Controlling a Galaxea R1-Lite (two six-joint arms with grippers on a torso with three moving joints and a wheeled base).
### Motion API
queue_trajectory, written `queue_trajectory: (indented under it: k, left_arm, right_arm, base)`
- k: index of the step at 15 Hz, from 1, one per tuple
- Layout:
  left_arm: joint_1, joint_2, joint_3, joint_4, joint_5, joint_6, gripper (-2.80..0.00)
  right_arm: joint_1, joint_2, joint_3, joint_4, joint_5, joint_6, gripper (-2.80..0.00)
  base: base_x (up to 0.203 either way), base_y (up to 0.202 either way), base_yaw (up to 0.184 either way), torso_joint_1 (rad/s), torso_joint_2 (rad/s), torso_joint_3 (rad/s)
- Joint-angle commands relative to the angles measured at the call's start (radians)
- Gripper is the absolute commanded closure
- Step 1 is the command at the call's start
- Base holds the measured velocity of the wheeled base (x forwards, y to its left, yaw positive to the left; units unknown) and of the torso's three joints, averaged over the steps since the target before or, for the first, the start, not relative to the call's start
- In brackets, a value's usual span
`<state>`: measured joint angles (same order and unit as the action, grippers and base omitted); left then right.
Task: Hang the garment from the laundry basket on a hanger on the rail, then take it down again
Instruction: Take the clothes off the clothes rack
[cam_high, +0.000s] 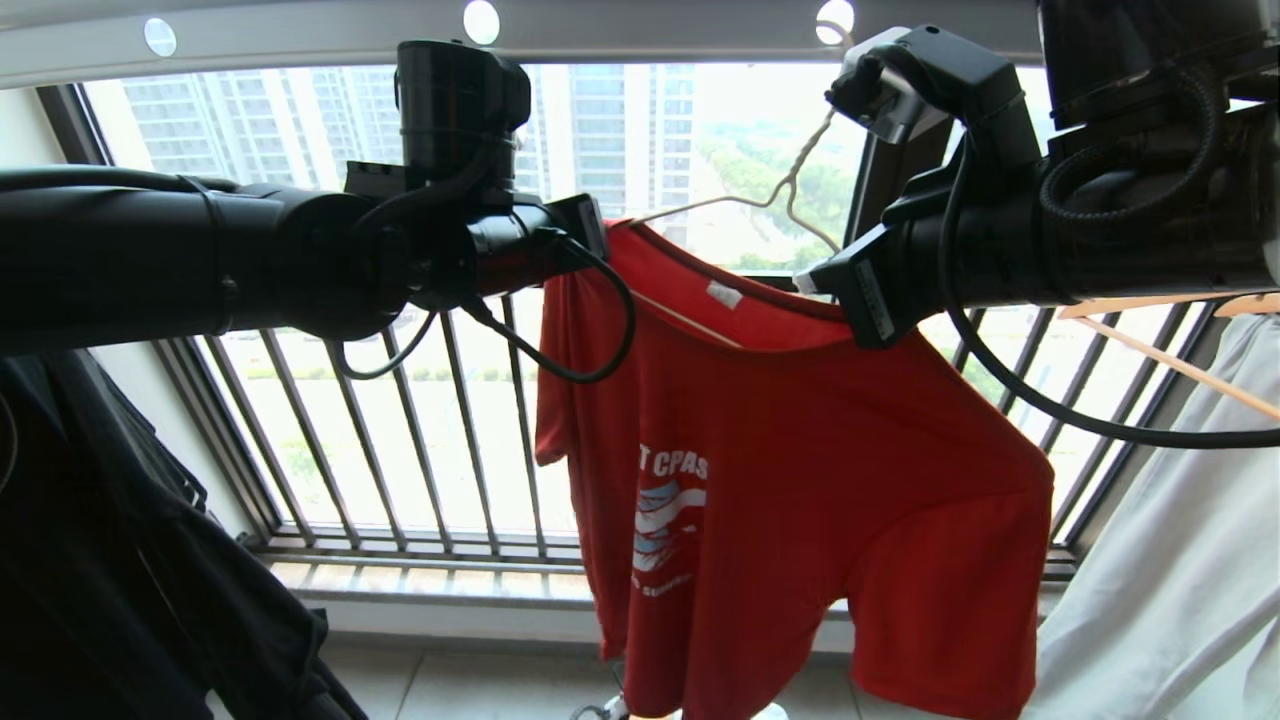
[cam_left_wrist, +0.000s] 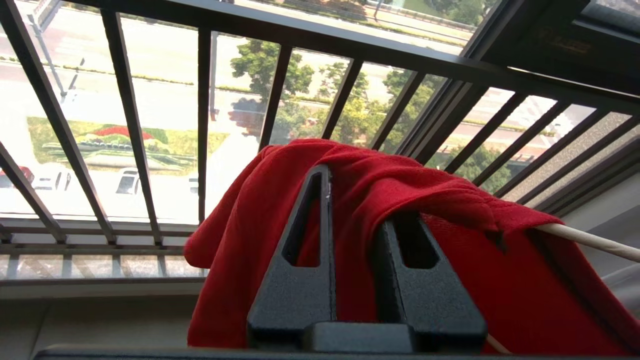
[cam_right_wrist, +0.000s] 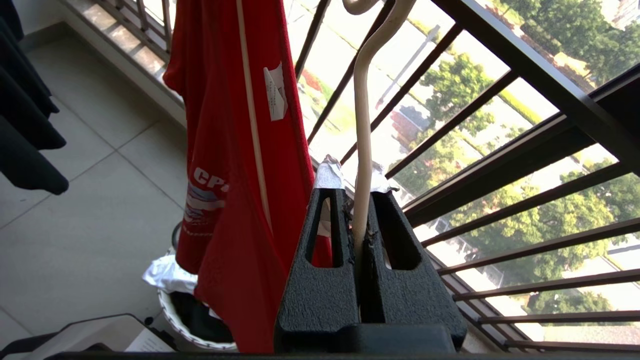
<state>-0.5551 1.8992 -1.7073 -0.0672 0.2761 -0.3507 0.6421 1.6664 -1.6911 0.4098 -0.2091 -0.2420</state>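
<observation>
Garment (cam_high: 800, 450), red, draped on white hanger (cam_high: 790, 190) beneath rail (cam_high: 600, 30), before the barred window. Right pincer (cam_right_wrist: 361, 220) at two o'clock of the collar, clamped on the hanger's right arm. Left pincer (cam_left_wrist: 357, 200) at ten o'clock, fingers slightly apart, straddling the shoulder cloth. Basket (cam_right_wrist: 175, 305) on floor below.
</observation>
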Motion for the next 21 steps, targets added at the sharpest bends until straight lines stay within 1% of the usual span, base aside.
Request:
queue_trajectory:
  k: [1, 4, 5, 7, 10, 13, 14, 15, 18, 19, 21]
  left_arm:
    - [-0.008, -0.024, 0.019, 0.0, 0.0, -0.002, -2.8]
    - [-0.025, -0.069, 0.059, 0.001, -0.001, -0.003, -2.8]
    - [-0.032, -0.1, 0.089, 0.001, -0.001, -0.003, -2.8]
    - [-0.054, -0.185, 0.167, 0.001, -0.004, -0.003, -2.8]
    - [-0.119, -0.341, 0.3, 0.001, -0.009, -0.003, -2.8]
    - [-0.159, -0.49, 0.395, 0.002, -0.055, -0.003, -2.8]
    - [-0.164, -0.523, 0.406, 0.003, -0.065, -0.004, -2.47]
    - [-0.164, -0.549, 0.409, 0.006, -0.067, -0.004, 0.0]
    - [-0.164, -0.625, 0.408, 0.026, -0.069, 0.005, 0.0]
    - [-0.165, -0.642, 0.402, 0.051, -0.069, 0.008, 0.0]
    - [-0.167, -0.722, 0.361, 0.223, -0.073, 0.011, 0.0]
  right_arm:
    - [0.001, 0.0, 0.001, 0.001, -0.001, 0.0, 0.0]
    - [0.001, 0.001, 0.001, 0.003, -0.001, -0.002, 0.0]
    - [0.001, 0.001, -0.001, 0.001, -0.001, -0.002, 0.0]
    - [0.001, 0.006, 0.001, 0.001, -0.001, -0.002, 0.0]
    - [0.001, 0.008, -0.001, 0.0, -0.001, -0.001, 0.0]
    - [0.001, 0.01, -0.001, 0.0, -0.001, 0.0, 0.0]
    - [0.001, 0.013, -0.001, 0.001, -0.001, 0.0, 0.0]
    - [0.001, 0.013, 0.002, 0.003, -0.001, 0.0, 0.0]
    - [0.001, 0.012, 0.002, 0.001, 0.001, 0.0, 0.0]
    - [0.001, 0.012, 0.002, 0.001, 0.001, 0.0, 0.0]
    - [0.001, 0.007, 0.004, -0.005, 0.001, 0.001, 0.0]
  base:
    - [0.0, 0.0, 0.0, 0.0, 0.0, 0.0]
    - [0.0, 0.0, 0.0, 0.0, 0.0, 0.0]
    - [0.0, 0.0, 0.0, 0.0, 0.0, 0.0]
    - [0.0, 0.0, 0.0, 0.0, 0.0, 0.0]
    - [0.0, 0.0, 0.0, 0.0, 0.0, 0.0]
    - [0.0, 0.0, 0.0, 0.0, 0.0, 0.0]
    - [0.0, 0.0, 0.0, 0.0, 0.0, 0.0]
    - [0.0, 0.0, 0.0, 0.0, 0.0, 0.0]
    - [0.0, 0.0, 0.0, 0.0, 0.0, 0.0]
    - [0.0, 0.0, 0.0, 0.0, 0.0, 0.0]
    - [0.0, 0.0, 0.0, 0.0, 0.0, 0.0]
